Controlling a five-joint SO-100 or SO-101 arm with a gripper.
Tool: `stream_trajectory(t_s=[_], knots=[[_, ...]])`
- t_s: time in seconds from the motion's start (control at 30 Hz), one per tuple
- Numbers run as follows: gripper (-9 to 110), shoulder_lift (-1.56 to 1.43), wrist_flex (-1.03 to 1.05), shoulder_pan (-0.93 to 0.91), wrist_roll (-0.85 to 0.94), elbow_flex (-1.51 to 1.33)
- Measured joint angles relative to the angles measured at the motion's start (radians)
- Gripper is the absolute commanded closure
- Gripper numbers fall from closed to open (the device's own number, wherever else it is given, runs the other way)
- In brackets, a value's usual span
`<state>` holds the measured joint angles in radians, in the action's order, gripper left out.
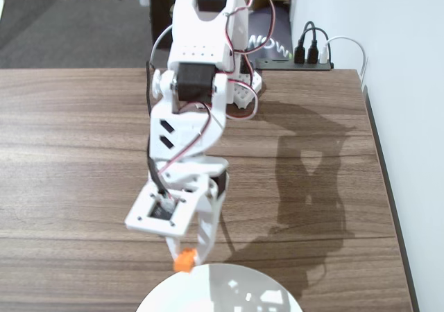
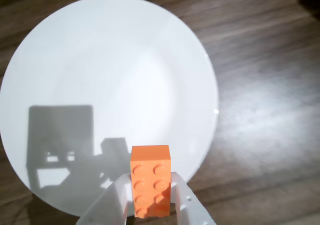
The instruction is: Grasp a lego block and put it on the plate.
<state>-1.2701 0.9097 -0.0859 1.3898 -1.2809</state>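
- One lego block [image 2: 150, 181], orange, pinched between the jaws, which are closed onto its long sides; hangs above the plate's 6 o'clock rim in the wrist view.
- Long axis 12-to-6; studs face the wrist camera.
- Plate [image 2: 100, 75]: white, bare, on the desk [image 2: 270, 110].
- Step: carry farther toward plate centre, lower, then release.

Arm [image 1: 198, 111] stretched from 12 toward 6 o'clock in the fixed view, bent downward; gripper [image 2: 151, 205] clamped on the lego block [image 2: 150, 180], fingers [image 2: 187, 202] flanking it.
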Motion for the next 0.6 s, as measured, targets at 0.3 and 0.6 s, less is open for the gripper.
stream_trajectory(t_s=[0.3,0.6], knots=[[95,0.109,0.0,0.041,-0.025,0.034],[95,0.175,0.0,0.044,-0.048,0.094]])
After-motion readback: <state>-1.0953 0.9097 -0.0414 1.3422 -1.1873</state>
